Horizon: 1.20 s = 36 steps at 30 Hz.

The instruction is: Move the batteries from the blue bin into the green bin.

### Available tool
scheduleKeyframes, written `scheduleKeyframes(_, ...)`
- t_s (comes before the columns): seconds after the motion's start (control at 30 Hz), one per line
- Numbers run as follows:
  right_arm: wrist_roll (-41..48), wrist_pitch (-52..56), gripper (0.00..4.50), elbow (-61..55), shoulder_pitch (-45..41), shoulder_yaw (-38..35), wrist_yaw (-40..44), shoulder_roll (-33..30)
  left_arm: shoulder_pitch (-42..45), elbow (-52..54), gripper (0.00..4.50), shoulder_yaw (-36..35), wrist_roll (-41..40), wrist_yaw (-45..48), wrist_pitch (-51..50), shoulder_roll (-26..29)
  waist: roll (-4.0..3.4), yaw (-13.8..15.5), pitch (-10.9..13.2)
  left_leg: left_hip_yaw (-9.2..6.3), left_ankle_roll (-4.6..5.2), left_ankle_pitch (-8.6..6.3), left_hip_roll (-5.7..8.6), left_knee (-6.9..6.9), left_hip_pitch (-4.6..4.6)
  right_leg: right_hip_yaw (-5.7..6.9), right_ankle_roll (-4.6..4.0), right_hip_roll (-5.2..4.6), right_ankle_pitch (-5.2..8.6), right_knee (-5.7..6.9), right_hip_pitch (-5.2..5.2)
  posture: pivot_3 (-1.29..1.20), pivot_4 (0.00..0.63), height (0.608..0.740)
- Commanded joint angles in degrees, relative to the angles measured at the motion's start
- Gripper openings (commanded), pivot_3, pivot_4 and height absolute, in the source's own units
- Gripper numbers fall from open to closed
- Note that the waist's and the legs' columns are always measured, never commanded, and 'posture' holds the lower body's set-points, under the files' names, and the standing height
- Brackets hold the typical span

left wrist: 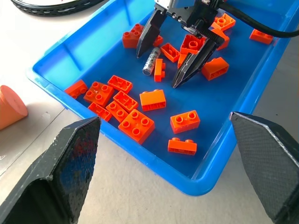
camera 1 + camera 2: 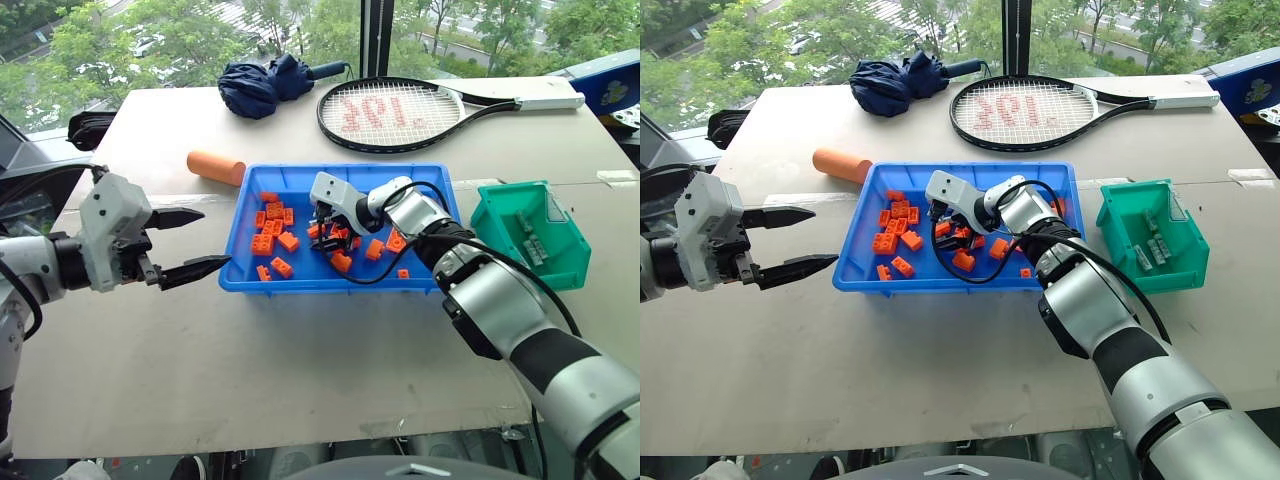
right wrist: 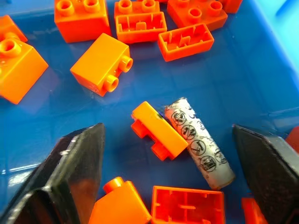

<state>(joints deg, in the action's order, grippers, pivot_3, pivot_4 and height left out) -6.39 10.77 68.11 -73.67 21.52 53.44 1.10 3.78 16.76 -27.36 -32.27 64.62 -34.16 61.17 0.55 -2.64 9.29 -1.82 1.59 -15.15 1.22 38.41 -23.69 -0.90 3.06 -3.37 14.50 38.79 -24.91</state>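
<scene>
Desk [image 2: 300,380] carrying, in falling order of size, every item of the task. Largest is the blue bin [image 2: 250,285], strewn with orange bricks [image 2: 263,243]; to its right, just apart, we see the green bin [image 2: 497,218], which already holds a few batteries [image 2: 528,240]. Over the blue bin's middle we find the right pincer [image 1: 173,58], angled down with its fingers spread to either side of one battery [image 3: 200,142]. That battery lies flat on the bin floor, touching a small orange brick [image 3: 156,130] along one side. The left pincer [image 2: 180,243] hangs open beside the blue bin's left wall, holding nothing. We judge the step in hand to be the pick of this battery, not yet gripped. The next move calls for lowering and closing on the cylinder alone; the touching brick could be caught too.
</scene>
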Motion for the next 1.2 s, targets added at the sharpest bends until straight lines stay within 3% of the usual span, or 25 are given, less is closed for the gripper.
scheduleKeyframes(0.03,-1.82,0.38,2.86,0.77,-1.31,-0.36,0.46,0.16,0.71,0.31,4.50,-1.79,-0.46,-0.09,0.69,0.89,0.00,0.00,0.00,0.00,0.00,0.00,0.00,0.00,0.00,0.00,0.00,-0.01,0.00,0.00,0.00,0.00,0.150,0.740)
scheduleKeyframes(0.17,-2.22,0.30,1.11,0.71,-1.44,-0.92,0.70,0.19,0.98,0.01,4.50,-1.48,-0.35,0.07,0.87,0.93,-0.01,-0.01,0.00,-0.01,-0.01,0.01,0.00,0.00,0.00,0.00,0.00,-0.02,0.00,0.00,0.00,0.00,0.150,0.740)
scheduleKeyframes(0.23,-2.50,0.20,0.59,0.60,-1.40,-1.22,0.94,0.07,1.24,-0.19,4.50,-1.25,-0.32,0.15,0.96,0.99,0.04,-0.03,-0.03,0.00,-0.04,0.02,0.01,-0.01,0.03,0.00,0.00,-0.02,0.00,0.02,0.01,0.00,0.150,0.740)
scheduleKeyframes(0.27,-2.69,0.19,0.11,0.53,-1.38,-1.38,1.06,0.02,1.33,-0.31,4.50,-1.19,-0.31,0.25,1.01,1.03,0.03,-0.01,-0.03,-0.05,-0.06,0.03,0.01,-0.01,0.03,0.03,-0.01,-0.02,0.00,0.02,0.02,0.00,0.150,0.740)
scheduleKeyframes(0.3,-2.86,0.21,0.02,0.44,-1.39,-1.52,1.20,-0.07,1.49,-0.48,4.50,-1.08,-0.28,0.34,1.09,1.08,0.02,-0.01,-0.02,-0.05,-0.06,0.03,0.01,-0.01,0.03,0.03,-0.01,-0.03,0.00,0.02,0.02,0.00,0.150,0.740)
scheduleKeyframes(0.67,-2.45,1.83,0.02,-4.50,-0.94,-3.12,4.23,-2.91,3.52,-2.32,4.50,0.94,0.06,1.30,2.05,1.15,0.02,0.01,-0.02,-0.07,-0.06,0.04,0.06,-0.03,0.00,0.05,-0.01,-0.08,0.00,0.01,0.00,0.00,0.150,0.740)
scheduleKeyframes(0.83,-0.36,5.46,0.02,-12.01,0.34,-4.82,5.75,-5.30,4.77,-3.08,4.50,1.92,0.32,1.73,2.37,1.16,0.01,0.02,-0.01,-0.07,-0.06,0.04,0.06,-0.04,-0.02,0.05,-0.01,-0.08,0.00,0.02,-0.02,0.00,0.150,0.740)
scheduleKeyframes(1.07,2.67,18.99,0.02,-35.95,7.86,-8.58,7.86,-18.03,6.80,-1.05,4.50,2.21,-2.85,1.77,0.55,0.14,0.04,0.47,-0.03,-0.13,-0.04,0.03,0.16,-0.03,-0.15,0.13,0.00,-0.24,-0.01,0.03,-0.10,0.00,0.150,0.740)
scheduleKeyframes(1.2,2.86,22.66,0.02,-42.25,12.19,-8.73,8.04,-24.44,9.86,0.00,4.50,3.66,-5.13,0.79,-0.49,-0.88,0.04,0.39,-0.03,-0.12,-0.03,0.03,0.17,-0.03,-0.15,0.13,0.00,-0.25,-0.01,0.02,-0.10,0.00,0.150,0.740)
